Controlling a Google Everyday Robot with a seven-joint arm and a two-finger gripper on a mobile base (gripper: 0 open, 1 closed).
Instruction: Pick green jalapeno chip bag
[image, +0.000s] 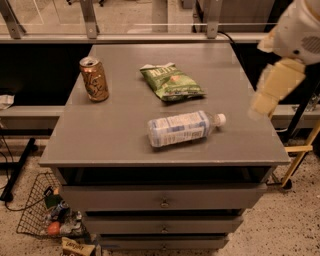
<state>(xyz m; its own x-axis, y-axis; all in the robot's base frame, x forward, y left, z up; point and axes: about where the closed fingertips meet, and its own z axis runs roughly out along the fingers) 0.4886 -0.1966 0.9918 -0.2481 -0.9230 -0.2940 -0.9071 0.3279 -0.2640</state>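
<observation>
The green jalapeno chip bag (171, 81) lies flat on the grey cabinet top (110, 135), towards the back middle. It is crinkled and glossy, with pale lettering and a yellowish picture. My gripper (274, 90) is a cream-coloured shape hanging at the right edge of the cabinet, above the top and well to the right of the bag. It touches nothing.
A clear water bottle (182, 128) lies on its side in front of the bag. A tan drink can (94, 79) stands upright at the back left. Drawers are below the top. A wire basket (47, 212) with items sits on the floor at the left.
</observation>
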